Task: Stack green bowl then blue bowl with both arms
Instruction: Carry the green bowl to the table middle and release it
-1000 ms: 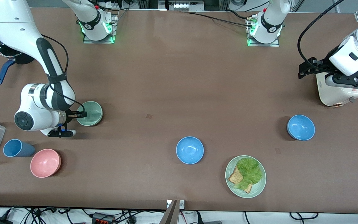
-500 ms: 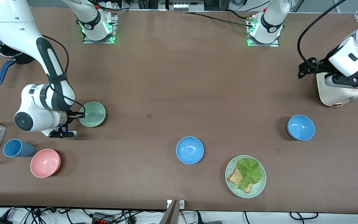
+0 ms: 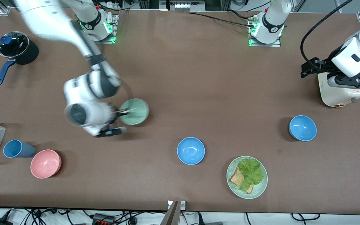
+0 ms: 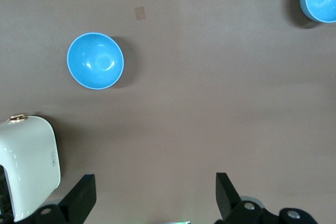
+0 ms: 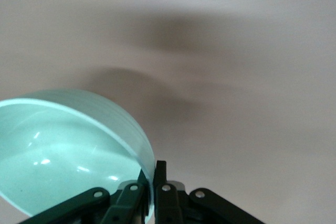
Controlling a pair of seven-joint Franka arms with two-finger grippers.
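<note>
Jaws of the right gripper (image 3: 121, 114) clamped the green bowl's (image 3: 135, 111) rim, left of frame centre; left gripper (image 3: 308, 71), fingers apart, waited upper right.

No text can be read with certainty. The pot lid (image 3: 13, 42) carries a small white word, too small to make out. The white toaster (image 3: 336, 91) bears a tiny mark on its side, likewise unreadable. The arm bases (image 3: 97, 25) show small round emblems, not legible.
</note>
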